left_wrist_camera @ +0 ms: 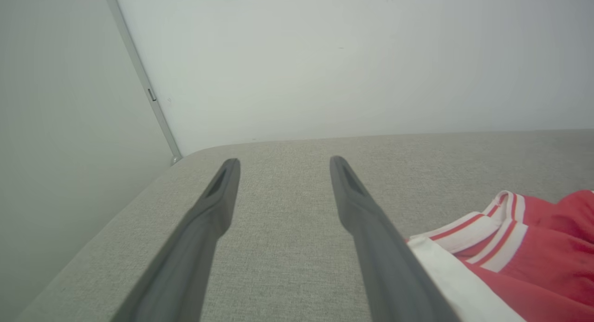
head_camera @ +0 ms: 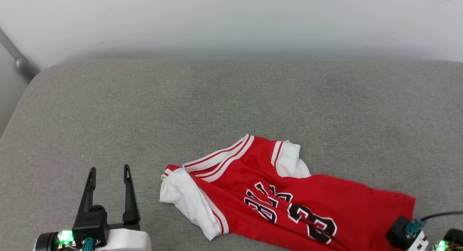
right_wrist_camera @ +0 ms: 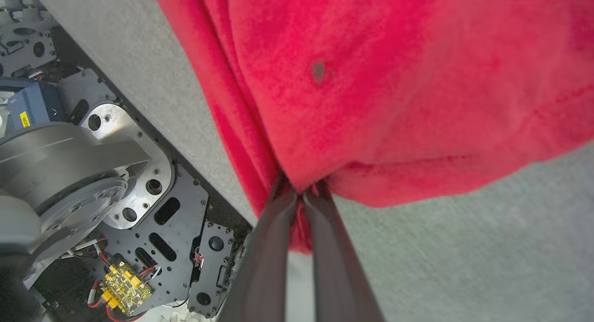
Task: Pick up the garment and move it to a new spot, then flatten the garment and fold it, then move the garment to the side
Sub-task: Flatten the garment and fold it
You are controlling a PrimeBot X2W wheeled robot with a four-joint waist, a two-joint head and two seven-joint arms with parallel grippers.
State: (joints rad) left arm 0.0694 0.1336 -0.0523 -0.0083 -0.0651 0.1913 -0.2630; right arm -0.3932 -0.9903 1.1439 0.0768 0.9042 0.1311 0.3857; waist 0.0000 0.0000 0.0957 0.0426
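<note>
Starting with edges: the grey padded surface (head_camera: 231, 99) is closed off at the back by a pale wall (head_camera: 231, 19), and its rounded far-left corner is met by a slanted metal strip (head_camera: 20, 63). Loads of open grey is left behind and to the left of the garment (head_camera: 289, 196). It's found bunched up near the front edge, right of centre in the head view, with the "23" facing up and one white sleeve (head_camera: 184, 196) flopped toward the left gripper (head_camera: 109, 168). That gripper is parked at the lower left with its fingers spread wide and bare surface seen between them. A strip of grey is left between it and the sleeve.

The right wrist view is where the good stuff is seen. The right gripper (right_wrist_camera: 299, 194) is pinched tight on a red fold at the garment's hem, right by the surface's front edge. The robot's metal base (right_wrist_camera: 116, 173) is seen below that edge. In the head view those fingertips are out of frame, with only the gripper's own dark body seen at the hem's corner. From the left wrist view, the striped trim (left_wrist_camera: 492, 229) and the sleeve are picked up beside the right-hand finger, plus the wall corner.
</note>
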